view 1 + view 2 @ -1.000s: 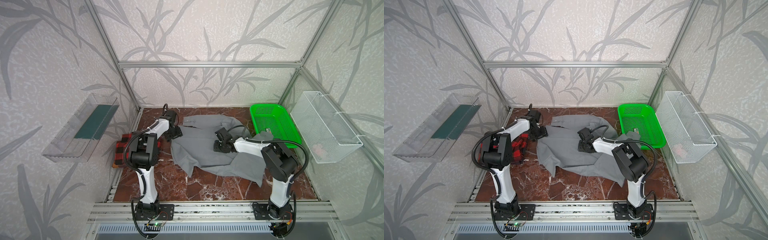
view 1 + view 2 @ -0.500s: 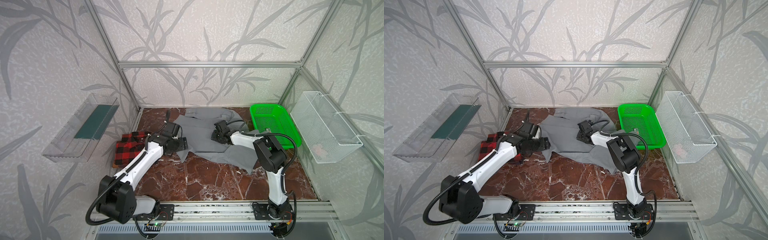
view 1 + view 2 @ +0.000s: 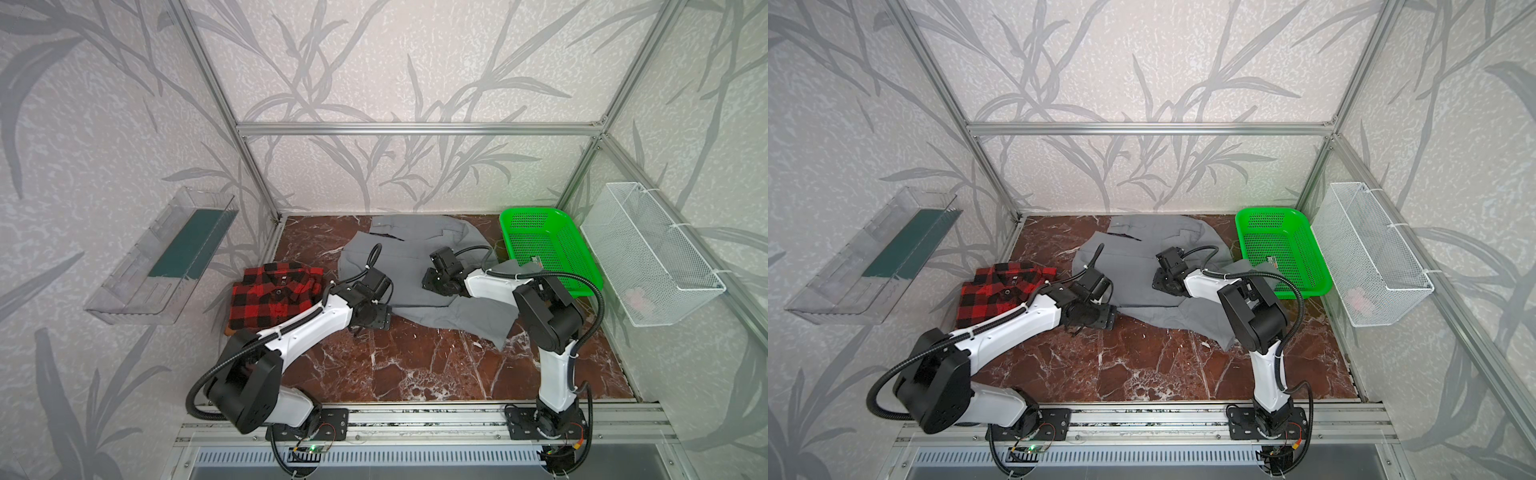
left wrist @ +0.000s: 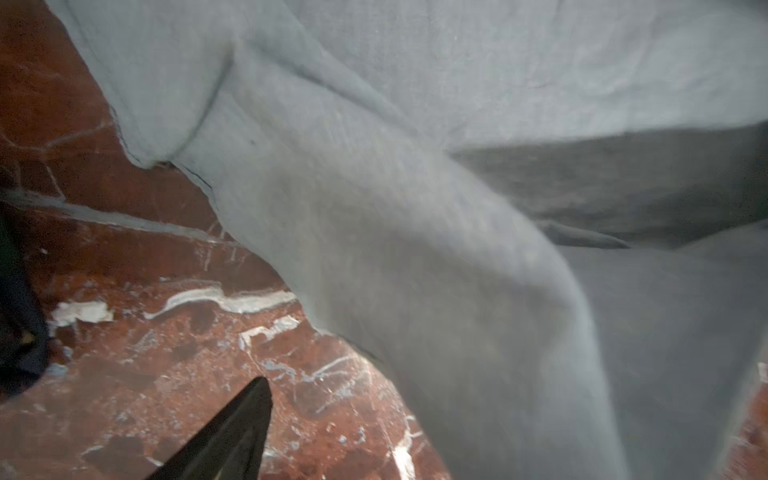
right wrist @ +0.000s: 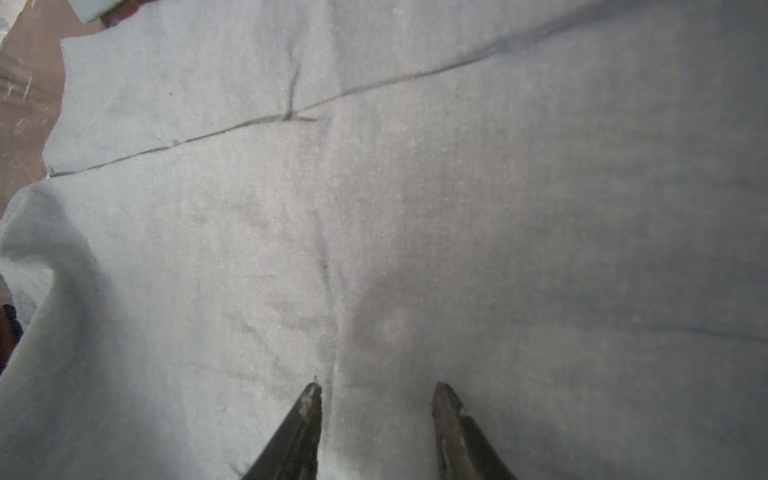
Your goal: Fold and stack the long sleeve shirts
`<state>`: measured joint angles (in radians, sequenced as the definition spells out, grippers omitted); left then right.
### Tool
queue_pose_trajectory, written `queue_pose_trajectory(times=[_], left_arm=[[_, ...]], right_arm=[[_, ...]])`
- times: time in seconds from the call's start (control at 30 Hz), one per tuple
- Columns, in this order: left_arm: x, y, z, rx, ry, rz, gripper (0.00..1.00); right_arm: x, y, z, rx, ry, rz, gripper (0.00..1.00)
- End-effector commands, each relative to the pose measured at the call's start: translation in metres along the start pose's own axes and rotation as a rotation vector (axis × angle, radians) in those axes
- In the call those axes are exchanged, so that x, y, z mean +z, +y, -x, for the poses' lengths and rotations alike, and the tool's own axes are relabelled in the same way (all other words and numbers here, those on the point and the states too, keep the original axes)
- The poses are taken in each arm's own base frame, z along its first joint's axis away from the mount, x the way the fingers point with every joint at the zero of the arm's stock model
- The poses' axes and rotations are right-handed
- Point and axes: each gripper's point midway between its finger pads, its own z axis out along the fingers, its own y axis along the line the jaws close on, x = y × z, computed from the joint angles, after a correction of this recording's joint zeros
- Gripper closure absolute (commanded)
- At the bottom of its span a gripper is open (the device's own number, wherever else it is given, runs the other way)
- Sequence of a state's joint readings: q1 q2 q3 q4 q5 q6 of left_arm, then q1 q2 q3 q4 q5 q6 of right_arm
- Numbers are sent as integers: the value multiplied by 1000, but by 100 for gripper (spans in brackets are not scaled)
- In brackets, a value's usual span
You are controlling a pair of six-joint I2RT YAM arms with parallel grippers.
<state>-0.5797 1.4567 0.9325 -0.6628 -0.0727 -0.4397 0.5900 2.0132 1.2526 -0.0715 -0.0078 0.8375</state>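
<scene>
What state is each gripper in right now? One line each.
Left gripper: open, empty, beside the shirt.
Right gripper: open, over the shirt, nothing held.

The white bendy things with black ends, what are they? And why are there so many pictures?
They are a left robot arm and a right robot arm. Both top views look down from overhead; each close-up comes from a camera on an arm's wrist. On the red-brown marble table lie a rumpled light grey cloth shirt and, left of it, a folded red-and-black plaid shirt. A green plastic basket sits at the right. The left gripper, that arm's pincer, is open beside the grey shirt's edge. The right gripper rests over the grey shirt, tips apart, pinching nothing I can see.
</scene>
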Motion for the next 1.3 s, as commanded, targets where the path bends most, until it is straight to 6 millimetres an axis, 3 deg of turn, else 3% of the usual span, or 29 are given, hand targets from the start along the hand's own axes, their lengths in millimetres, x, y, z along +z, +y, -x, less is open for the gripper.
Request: queue_pose_trajectory(times=[0.0, 0.17, 0.4, 0.57, 0.73, 0.8, 0.83, 0.87, 1.0, 1.1, 1.27], left_arm=[[5, 20, 10, 61, 4, 152, 16], [14, 30, 20, 123, 28, 257, 24], [17, 46, 16, 183, 74, 359, 72], [-1, 56, 11, 224, 88, 393, 100], [-35, 64, -3, 178, 65, 362, 100], [-46, 48, -5, 188, 40, 245, 86], [-53, 46, -5, 173, 27, 226, 72], [-58, 45, -7, 168, 25, 215, 67], [-82, 60, -10, 126, -6, 272, 50], [-101, 52, 0, 145, -91, 199, 39], [-117, 61, 7, 153, -106, 249, 23]], right_arm=[[-18, 11, 5, -22, -14, 41, 55], [-27, 11, 10, -50, -35, 43, 55], [-33, 2, 16, -23, -43, 58, 55], [-33, -3, 14, -26, -31, 54, 55], [-37, -10, 10, -38, -17, 25, 55], [-38, -14, 6, -41, -3, 14, 55], [-40, -13, 4, -46, 6, 21, 55], [-44, -10, 2, -57, 13, 29, 55], [-67, -2, -4, -112, 4, 51, 54], [-90, -1, -12, -141, 9, 73, 53], [-135, -30, -17, -178, -24, -4, 47]])
